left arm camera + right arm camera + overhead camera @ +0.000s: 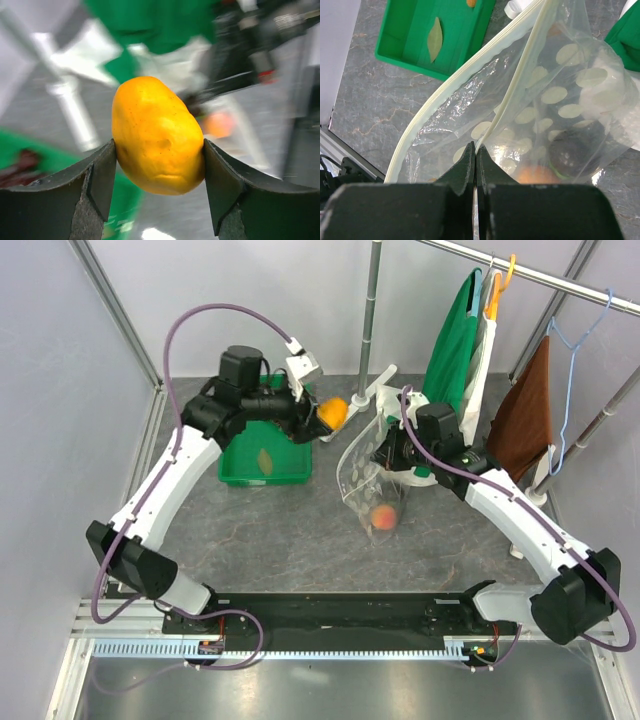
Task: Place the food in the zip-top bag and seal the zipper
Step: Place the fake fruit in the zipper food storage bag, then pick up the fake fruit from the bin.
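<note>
My left gripper [322, 418] is shut on the bell pepper, held in the air beyond the right end of the green tray [240, 472]. In the left wrist view the bell pepper sits squeezed between both fingers. The zip-top bag [362, 480] hangs open from my right gripper [392, 458], with the peach [383, 516] in its bottom. In the right wrist view, that gripper [476, 150] is shut on one lip of the white zipper [517, 92]. The other lip [432, 102] bows away. The peach [537, 175] and a dark plum [570, 155] show through the plastic.
The tray [410, 35] holds a leaf [435, 32]. A clothes rack stands at the back right with a green and white garment [455, 340] and a brown cloth [525, 415] on hangers. A metal pole [371, 310] rises behind the bag.
</note>
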